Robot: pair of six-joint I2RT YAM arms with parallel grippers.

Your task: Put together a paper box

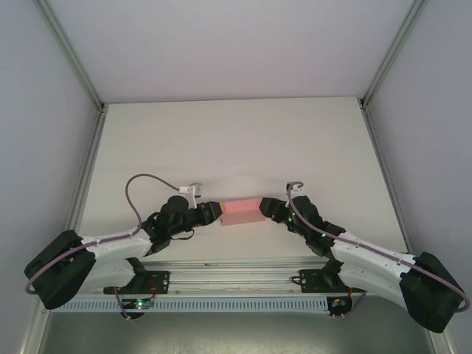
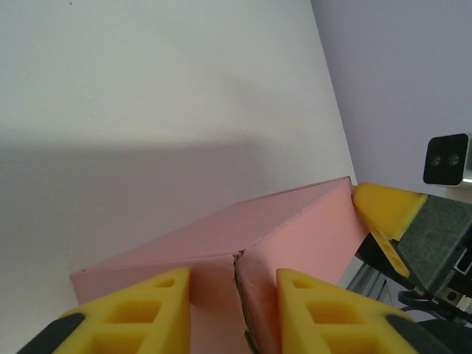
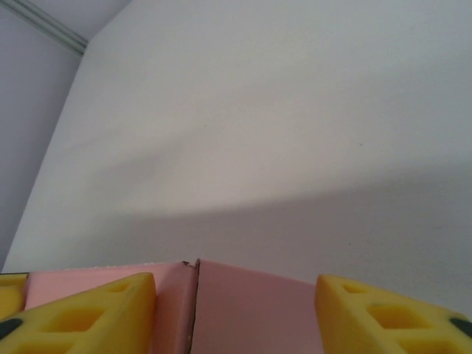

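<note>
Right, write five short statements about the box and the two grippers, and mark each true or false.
1. The paper box lies on the table between the two grippers. True.
2. The paper box is a flat, unfolded sheet. False: it is folded up into a small rectangular box.
3. The left gripper is at the box's left end, with a finger on either side of it. True.
4. The right gripper hangs over the table's far edge, away from the box. False: it is at the box's right end, straddling it.
5. The box sits at the far edge of the table. False: it is in the near half, close to the arms.
</note>
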